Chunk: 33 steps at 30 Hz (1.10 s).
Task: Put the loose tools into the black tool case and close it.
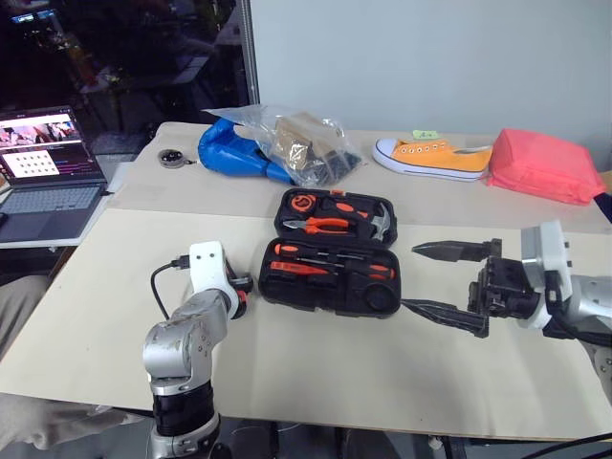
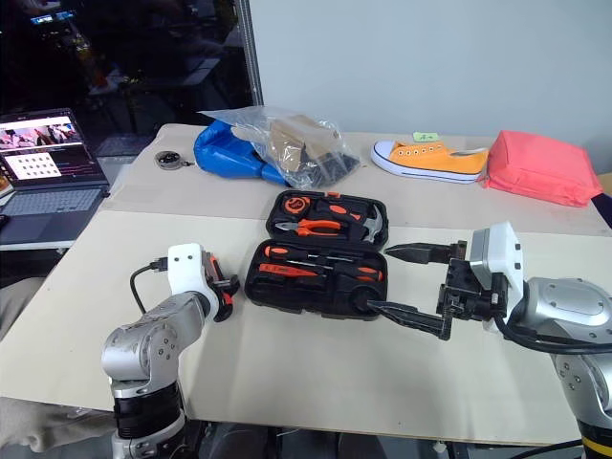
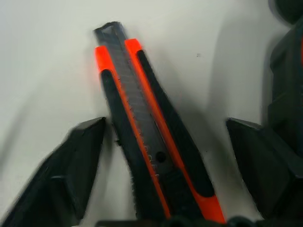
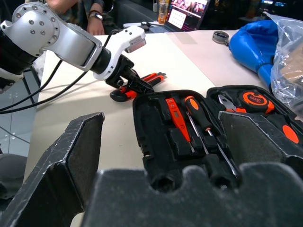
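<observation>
Beige counter with the black tool case lying open around the middle, lid flat toward the far side, so I'll place everything off that. Two orange-and-black screwdrivers already sit in the near half's recesses, and the far half has orange-handled pliers, a hammer and a round orange-and-black tape measure. Just off the case's left end, the utility knife is lying flat on the counter, not in the case. The left gripper is down right over it, jaws spread partway with one finger on each side of the handle, gaps showing on both sides, so it's not clamped. The right gripper hangs off the case's right end, jaws wide and nothing in them, lower fingertip near the case's near right corner. Beyond the case: a blue boxing glove with a clear plastic bag, a yellow sneaker, and a pink pouch. Laptop sits well off to the case's left.
</observation>
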Each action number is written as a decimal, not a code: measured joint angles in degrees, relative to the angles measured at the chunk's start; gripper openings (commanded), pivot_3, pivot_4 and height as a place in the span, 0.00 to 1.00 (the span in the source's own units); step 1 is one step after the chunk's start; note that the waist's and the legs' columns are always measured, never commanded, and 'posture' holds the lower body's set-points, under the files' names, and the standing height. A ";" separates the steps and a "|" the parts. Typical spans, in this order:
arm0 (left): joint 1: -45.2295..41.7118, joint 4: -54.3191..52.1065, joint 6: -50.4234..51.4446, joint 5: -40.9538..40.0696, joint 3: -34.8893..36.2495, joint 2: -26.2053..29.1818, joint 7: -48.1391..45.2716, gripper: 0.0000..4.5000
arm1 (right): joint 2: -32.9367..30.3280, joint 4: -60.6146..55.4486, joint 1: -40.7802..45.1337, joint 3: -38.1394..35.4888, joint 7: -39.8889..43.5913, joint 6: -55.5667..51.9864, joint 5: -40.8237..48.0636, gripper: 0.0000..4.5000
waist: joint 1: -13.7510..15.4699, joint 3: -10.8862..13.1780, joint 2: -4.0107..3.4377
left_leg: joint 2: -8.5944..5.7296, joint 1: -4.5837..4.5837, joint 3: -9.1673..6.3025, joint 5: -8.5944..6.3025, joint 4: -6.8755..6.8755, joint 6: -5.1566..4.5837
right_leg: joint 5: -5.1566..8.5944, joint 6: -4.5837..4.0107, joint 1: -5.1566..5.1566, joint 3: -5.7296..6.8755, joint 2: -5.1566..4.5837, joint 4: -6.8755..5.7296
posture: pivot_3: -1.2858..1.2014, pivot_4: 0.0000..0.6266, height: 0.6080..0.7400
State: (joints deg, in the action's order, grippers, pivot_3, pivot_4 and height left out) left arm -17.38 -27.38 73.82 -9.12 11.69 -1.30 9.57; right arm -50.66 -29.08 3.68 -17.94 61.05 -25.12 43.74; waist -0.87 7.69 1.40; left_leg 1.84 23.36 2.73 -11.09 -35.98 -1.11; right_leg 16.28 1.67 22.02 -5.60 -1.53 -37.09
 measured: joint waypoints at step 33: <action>-29.73 52.02 -74.71 4.30 -36.35 33.34 -91.84 0.37 | 0.34 -4.22 -11.73 -10.93 -1.01 0.78 -1.27 1.00 | -0.12 0.03 -0.09 | 0.04 0.40 0.21 -0.01 0.02 -0.04 | 0.04 -0.16 0.26 0.16 0.13 0.17 | 0.52 0.24 1.00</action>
State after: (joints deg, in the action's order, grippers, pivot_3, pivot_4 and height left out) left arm -47.11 24.64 -0.89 -4.83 -24.65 32.04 -82.27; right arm -50.32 -33.31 -8.05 -28.87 60.04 -24.34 42.47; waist -0.99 7.72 1.31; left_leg 1.88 23.76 2.94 -11.10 -35.96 -1.16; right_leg 16.32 1.51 22.28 -5.45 -1.40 -36.92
